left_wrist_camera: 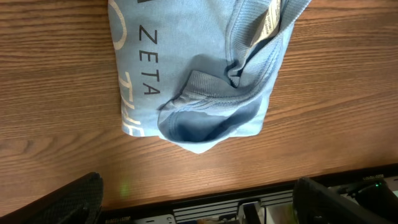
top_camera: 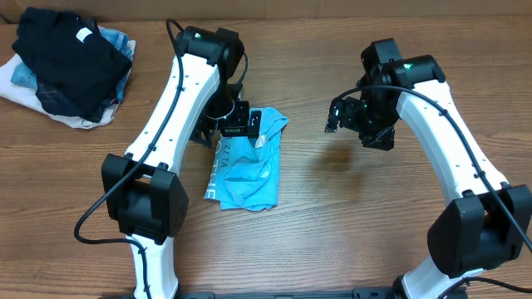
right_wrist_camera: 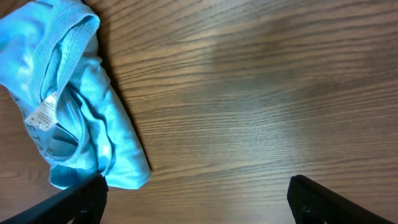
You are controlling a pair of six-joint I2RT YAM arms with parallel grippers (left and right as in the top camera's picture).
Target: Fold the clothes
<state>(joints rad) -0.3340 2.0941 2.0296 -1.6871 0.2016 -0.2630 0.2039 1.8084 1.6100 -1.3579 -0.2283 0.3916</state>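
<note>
At the far left a stack of folded clothes (top_camera: 71, 66) lies on the counter (top_camera: 357, 224). I see no basket or box anywhere to hold anything. Next along, the left gripper (top_camera: 236, 123) hovers at the collar end of the blue shirt (top_camera: 246, 166), its fingers spread wide with nothing between them. The shirt lies mid-counter, gathered into a narrow strip, with the neck label (left_wrist_camera: 272, 22) showing and the bottom edge rumpled. I'd say the sides are turned in, but a tidy last fold and some smoothing remain. Further right, the right gripper (top_camera: 343, 116) hangs well apart from the shirt, also wide open and empty.
</note>
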